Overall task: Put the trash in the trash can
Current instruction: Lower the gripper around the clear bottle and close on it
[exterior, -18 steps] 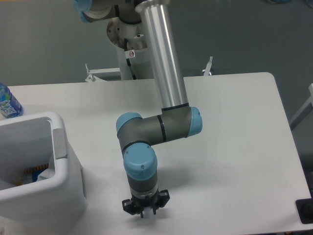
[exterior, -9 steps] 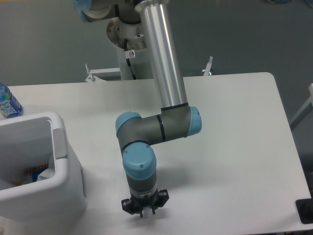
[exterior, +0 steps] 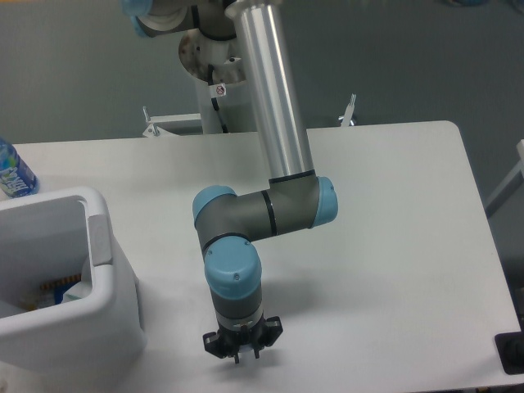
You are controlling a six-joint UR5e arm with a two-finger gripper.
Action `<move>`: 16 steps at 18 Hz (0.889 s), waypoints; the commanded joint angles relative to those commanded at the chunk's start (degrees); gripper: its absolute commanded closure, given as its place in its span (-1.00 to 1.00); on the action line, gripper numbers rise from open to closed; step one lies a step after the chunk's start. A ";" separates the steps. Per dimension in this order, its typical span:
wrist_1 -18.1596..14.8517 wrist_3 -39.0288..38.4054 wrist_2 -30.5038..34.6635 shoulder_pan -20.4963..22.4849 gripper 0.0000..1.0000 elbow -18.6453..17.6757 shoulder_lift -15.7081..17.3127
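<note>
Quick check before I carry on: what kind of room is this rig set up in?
Most likely a robotics lab or test cell, not a home. The arm stands on a pedestal behind a plain white table, the floor is bare grey, and a white trash can sits at the table's left end.

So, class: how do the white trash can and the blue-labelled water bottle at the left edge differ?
The trash can is large, white and opaque; the water bottle is small and clear with a blue label. The can is open-topped with items inside and sits nearer the camera; the bottle stands behind it, cropped by the frame. Both rest on the table.
</note>
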 joint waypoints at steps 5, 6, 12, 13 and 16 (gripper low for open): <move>0.00 0.00 0.00 0.00 0.79 -0.09 0.35; 0.00 0.00 0.00 0.00 0.80 -0.09 0.35; 0.00 0.79 -0.35 0.44 0.80 2.36 3.77; 0.00 1.31 -0.61 0.79 0.80 3.33 5.09; 1.58 0.71 -1.23 2.37 0.79 7.02 7.03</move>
